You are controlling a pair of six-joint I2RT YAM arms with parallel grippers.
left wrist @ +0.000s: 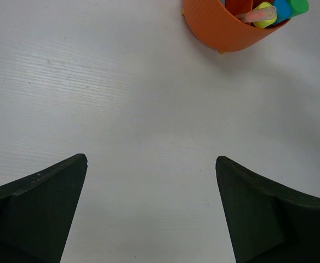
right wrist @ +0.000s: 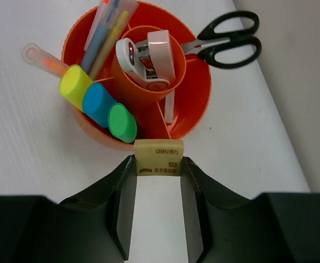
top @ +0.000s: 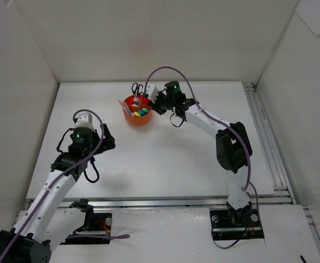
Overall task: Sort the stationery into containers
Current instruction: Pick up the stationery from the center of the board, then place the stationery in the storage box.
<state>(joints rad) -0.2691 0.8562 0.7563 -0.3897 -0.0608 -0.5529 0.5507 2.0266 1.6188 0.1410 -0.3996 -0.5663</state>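
Observation:
The orange organiser (right wrist: pixel 195 104) stands at the back of the table (top: pixel 138 119). It holds yellow, blue and green highlighters (right wrist: pixel 98 103), thin pens (right wrist: pixel 106 26) and a white and pink item (right wrist: pixel 149 57) in its central cup. Black-handled scissors (right wrist: pixel 228 39) stand in the back of it, blades down. My right gripper (right wrist: pixel 158 164) is shut on a beige eraser (right wrist: pixel 158 156) and holds it just at the organiser's near rim. My left gripper (left wrist: pixel 152 164) is open and empty over bare table, well left of the organiser (left wrist: pixel 226 30).
White walls enclose the table on the left, back and right. A metal rail (top: pixel 267 142) runs along the right edge and another along the front.

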